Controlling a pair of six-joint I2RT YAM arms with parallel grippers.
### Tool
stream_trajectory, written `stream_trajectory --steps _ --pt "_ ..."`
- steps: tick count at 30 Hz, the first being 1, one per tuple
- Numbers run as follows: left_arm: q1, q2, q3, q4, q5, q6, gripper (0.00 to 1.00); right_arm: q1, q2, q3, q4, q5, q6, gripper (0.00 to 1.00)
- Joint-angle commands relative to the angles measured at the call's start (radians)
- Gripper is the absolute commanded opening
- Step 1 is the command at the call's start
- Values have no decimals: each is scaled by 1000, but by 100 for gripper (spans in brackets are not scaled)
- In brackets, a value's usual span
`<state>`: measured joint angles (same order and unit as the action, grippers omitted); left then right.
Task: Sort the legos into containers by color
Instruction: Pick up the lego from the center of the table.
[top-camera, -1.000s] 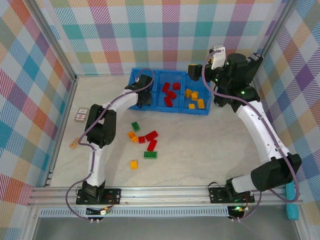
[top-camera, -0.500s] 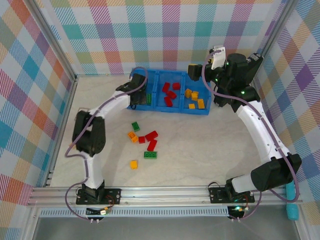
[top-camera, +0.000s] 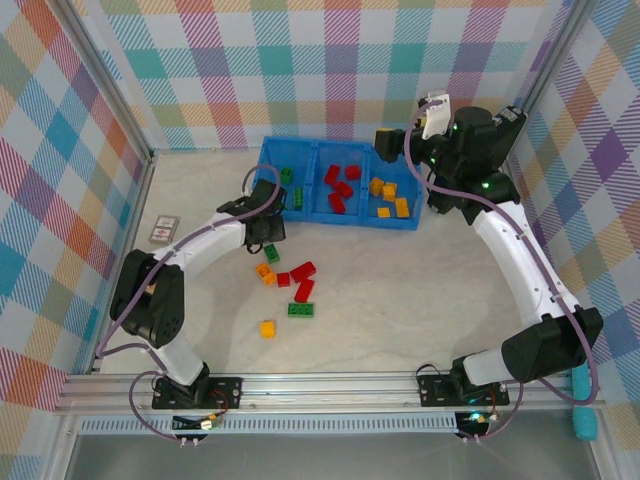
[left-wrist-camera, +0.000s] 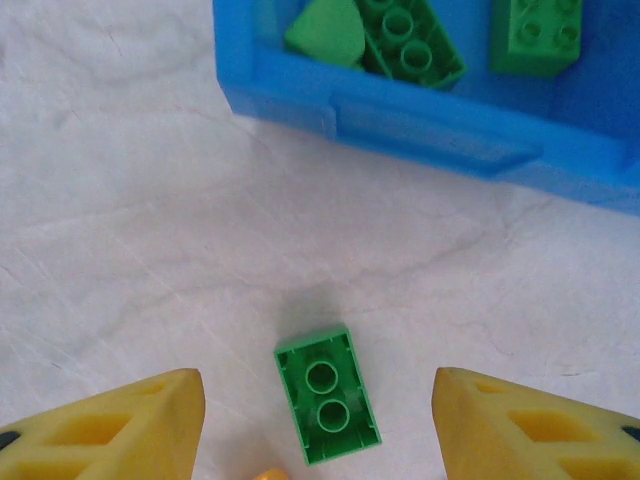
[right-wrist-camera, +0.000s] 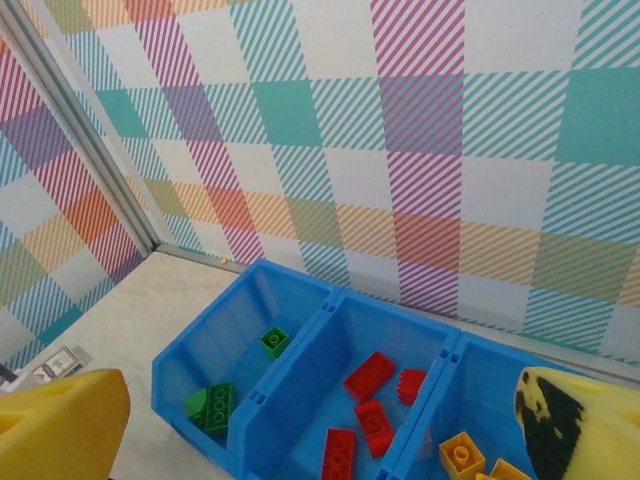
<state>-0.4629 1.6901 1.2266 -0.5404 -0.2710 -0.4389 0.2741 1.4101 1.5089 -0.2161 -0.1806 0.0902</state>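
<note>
While the left gripper (top-camera: 266, 235) hangs with jaws parted and empty over a small green studded plastic brick (left-wrist-camera: 327, 395) lying on the pale table (left-wrist-camera: 120, 200) just short of the long blue plastic bin (left-wrist-camera: 430, 135), a pick seems in hand: next, lower astride the brick and close. The right gripper (top-camera: 392, 137) hovers wide open and empty by the bin.

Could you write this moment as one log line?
left gripper open over green brick on table | right gripper open, empty, near blue bin | sorting unfinished
</note>
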Motion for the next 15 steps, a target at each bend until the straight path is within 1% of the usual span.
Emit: stream_trajectory --steps 1,5,10,15 --pt "-13 32 -3 51 20 -57 62 -4 -23 -10 37 -23 0 99" --pt "-22 87 -10 73 43 -81 62 -4 -28 -11 35 -20 -7 99" --pt "-33 134 -33 95 22 -102 62 -4 -25 -6 30 -19 -7 99" --pt "-39 140 -70 108 3 -119 62 -4 -20 -3 30 -21 0 99"
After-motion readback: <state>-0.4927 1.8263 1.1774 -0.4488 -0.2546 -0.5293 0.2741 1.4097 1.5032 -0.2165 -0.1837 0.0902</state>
